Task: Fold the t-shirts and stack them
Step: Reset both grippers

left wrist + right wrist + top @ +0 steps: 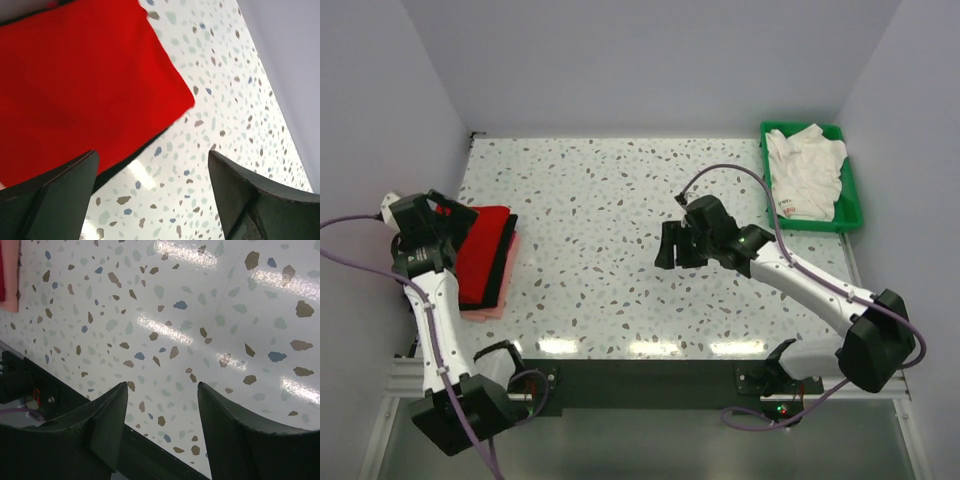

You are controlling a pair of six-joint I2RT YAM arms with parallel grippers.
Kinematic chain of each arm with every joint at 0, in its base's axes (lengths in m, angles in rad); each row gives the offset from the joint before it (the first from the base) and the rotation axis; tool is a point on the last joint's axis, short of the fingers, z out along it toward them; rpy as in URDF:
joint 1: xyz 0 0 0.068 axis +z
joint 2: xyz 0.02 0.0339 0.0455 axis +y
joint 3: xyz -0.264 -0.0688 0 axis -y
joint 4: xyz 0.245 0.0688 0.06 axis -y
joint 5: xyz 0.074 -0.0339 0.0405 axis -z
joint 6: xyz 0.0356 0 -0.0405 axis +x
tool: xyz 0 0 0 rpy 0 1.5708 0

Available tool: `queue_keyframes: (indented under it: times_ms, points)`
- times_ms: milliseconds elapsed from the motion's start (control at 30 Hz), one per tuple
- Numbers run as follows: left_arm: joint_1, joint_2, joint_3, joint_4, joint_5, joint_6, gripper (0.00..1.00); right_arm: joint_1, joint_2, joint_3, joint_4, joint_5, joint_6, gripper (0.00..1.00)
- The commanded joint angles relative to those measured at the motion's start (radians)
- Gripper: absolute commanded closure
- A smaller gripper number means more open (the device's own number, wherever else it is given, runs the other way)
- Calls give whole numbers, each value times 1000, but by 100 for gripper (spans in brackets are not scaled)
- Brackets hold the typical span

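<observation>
Black fingers of the left gripper [152, 156] stand spread, empty, close by the folded red t-shirt [483, 250]. It tops a pile at the table's [620, 200] left edge, long axis running near to far. The right gripper [161, 386] gapes, holding nothing. White t-shirts [805, 170] lie crumpled in the far-right green tray [851, 214].

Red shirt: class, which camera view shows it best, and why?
Top external: the folded red shirt shows partly hidden by the left arm, atop a stack at the table's left edge. Left wrist shows only one corner of it close up; right wrist catches just a sliver at its frame edge.
</observation>
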Motion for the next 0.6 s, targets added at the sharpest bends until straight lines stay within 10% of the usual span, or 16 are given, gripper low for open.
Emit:
queue_keyframes:
  times_ms: [0,567]
  points:
    - [-156,-27,-14,105,48,23,5,3,-54,-5,-18,66,0,38]
    - [-1249,279,-89,295,-308,-173,2,1,-215,-63,-36,331,-15,38]
